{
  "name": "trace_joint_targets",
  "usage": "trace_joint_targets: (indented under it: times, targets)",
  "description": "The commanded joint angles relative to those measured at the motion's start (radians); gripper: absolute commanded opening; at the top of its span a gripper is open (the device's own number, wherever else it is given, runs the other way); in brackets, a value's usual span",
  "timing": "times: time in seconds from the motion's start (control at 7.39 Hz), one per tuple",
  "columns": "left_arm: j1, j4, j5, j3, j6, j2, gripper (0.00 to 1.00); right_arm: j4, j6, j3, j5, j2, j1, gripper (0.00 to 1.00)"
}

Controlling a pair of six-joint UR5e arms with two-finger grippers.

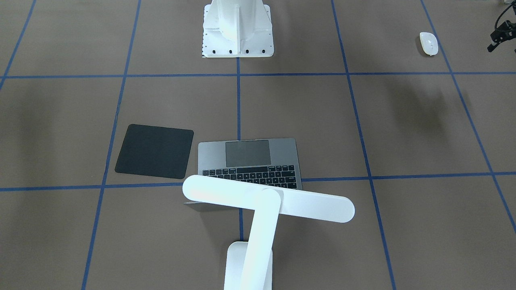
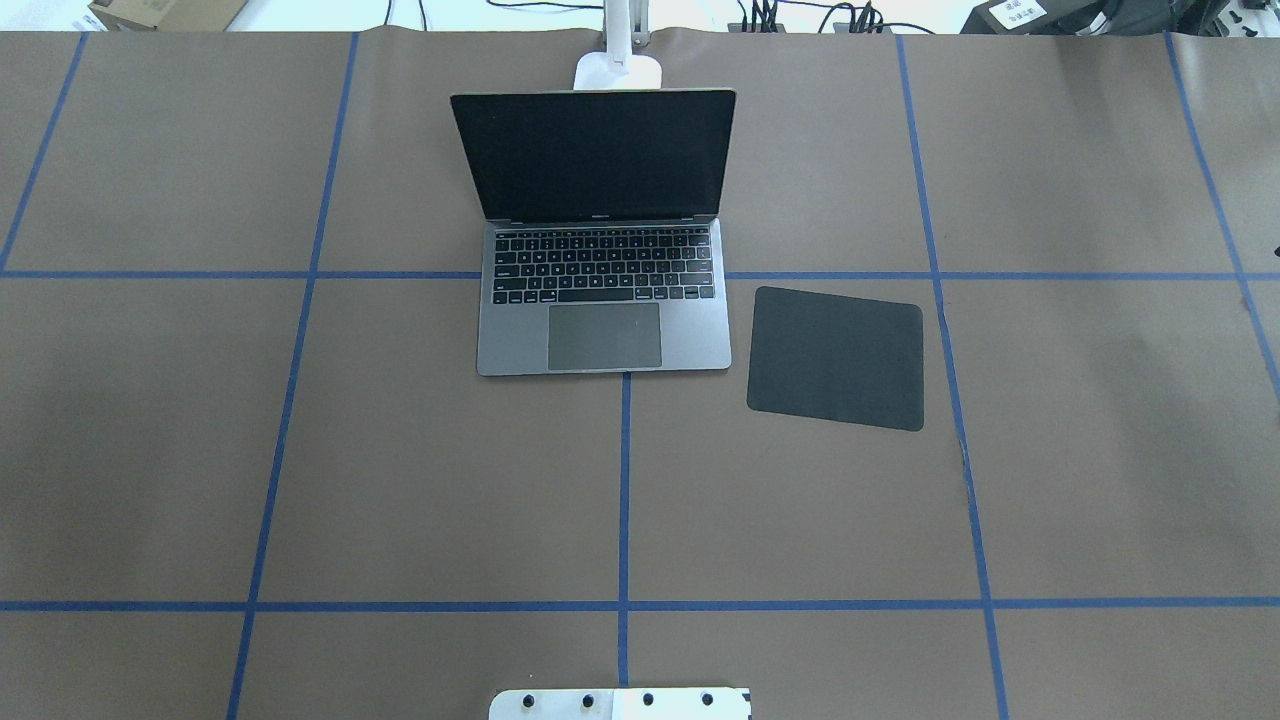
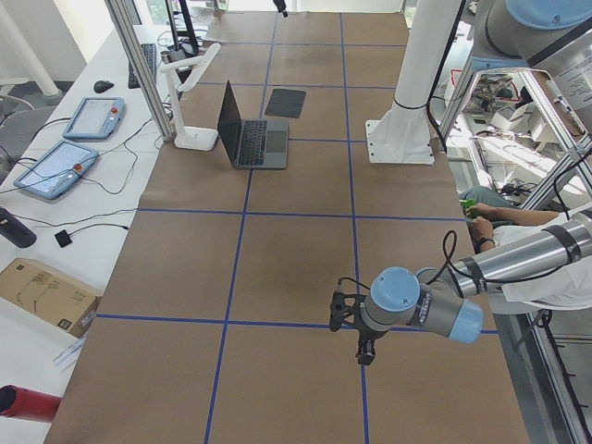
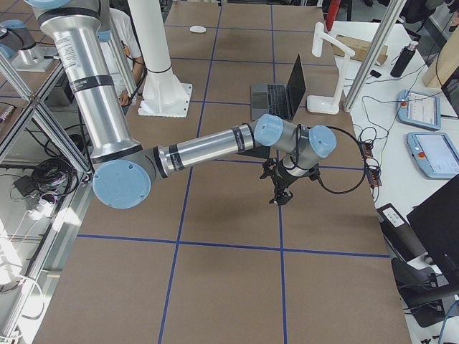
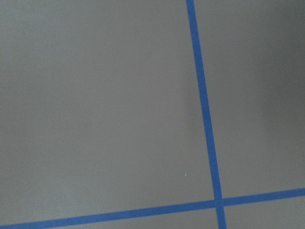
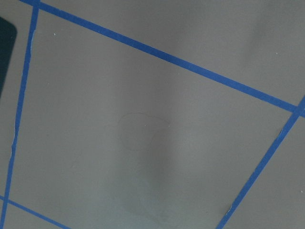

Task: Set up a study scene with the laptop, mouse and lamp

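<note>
The laptop (image 2: 605,320) stands open at the table's far middle, with a dark screen; it also shows in the front view (image 1: 248,163). The lamp (image 1: 268,199) stands behind it, its bar head over the lid, and only its base (image 2: 618,70) shows from overhead. The mouse (image 1: 428,43) lies alone near the robot's side, on its left. My left gripper (image 3: 363,344) hangs low over bare table beyond the mouse. My right gripper (image 4: 278,192) hangs over bare table on the right. Both are wide open. Both wrist views show table paper, the right one also a corner of the black pad.
A flat black square pad (image 2: 836,358) lies right of the laptop. The white bolted pedestal (image 1: 238,28) stands at the robot's side, middle. A person (image 3: 532,240) sits beside the table. Tablets and cables (image 3: 74,139) lie beyond the far edge.
</note>
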Motion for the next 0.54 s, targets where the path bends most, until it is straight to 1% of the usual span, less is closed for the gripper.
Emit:
trace_joint_targets:
  times: [0.0,0.14,0.27,0.41]
  targets:
    - [0.028,-0.077,-0.064,0.000,-0.084,0.034,1.00,0.001,0.000,0.014,0.000,-0.012,0.000,1.00]
    - [0.068,-0.107,-0.087,-0.002,-0.145,0.031,1.00,0.001,0.000,0.017,0.000,-0.012,0.000,1.00]
    - [0.173,-0.170,-0.072,-0.002,-0.277,0.018,1.00,0.001,0.000,0.017,0.000,-0.012,0.000,1.00]
    - [0.277,-0.249,-0.005,0.000,-0.415,0.003,1.00,0.001,0.000,0.018,0.000,-0.011,0.000,1.00]
